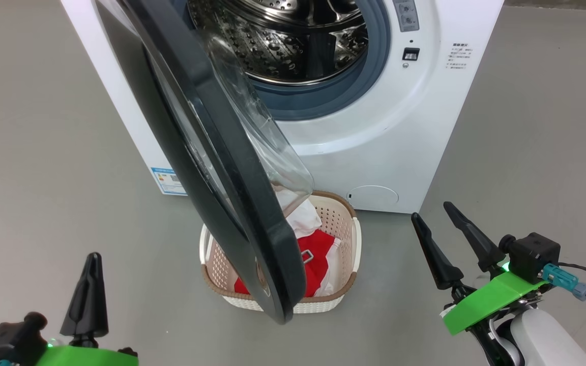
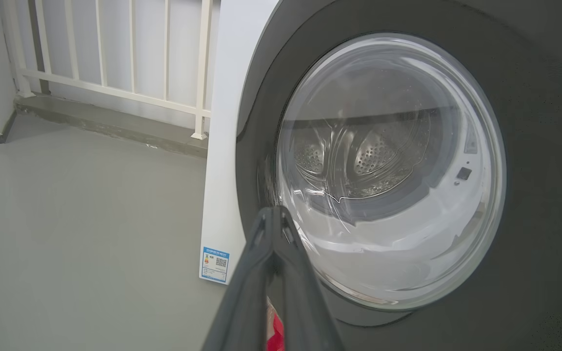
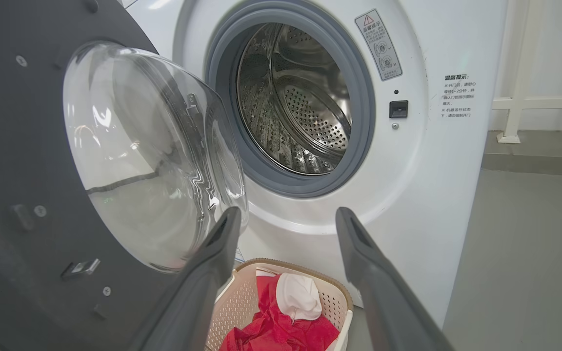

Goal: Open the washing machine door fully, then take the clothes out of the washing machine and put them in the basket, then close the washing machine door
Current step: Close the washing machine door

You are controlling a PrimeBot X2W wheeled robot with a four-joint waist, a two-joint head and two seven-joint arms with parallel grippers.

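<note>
- At the lower left of the head view, nearest the robot, the left gripper has its fingers pressed together on nothing; it faces the outer side of the washing machine door, apart from it, probably readied as a blunt pusher
- At the lower right, the right gripper is spread wide and empty above bare floor, out of the door's swing
- Between them, the basket sits just before the washing machine with the clothes inside, so unloading looks finished
- The door hangs partly open, its lower edge overhanging the basket; whether it clears the rim I cannot tell
- Farthest, the drum shows bare steel, nothing blocking the opening
</note>
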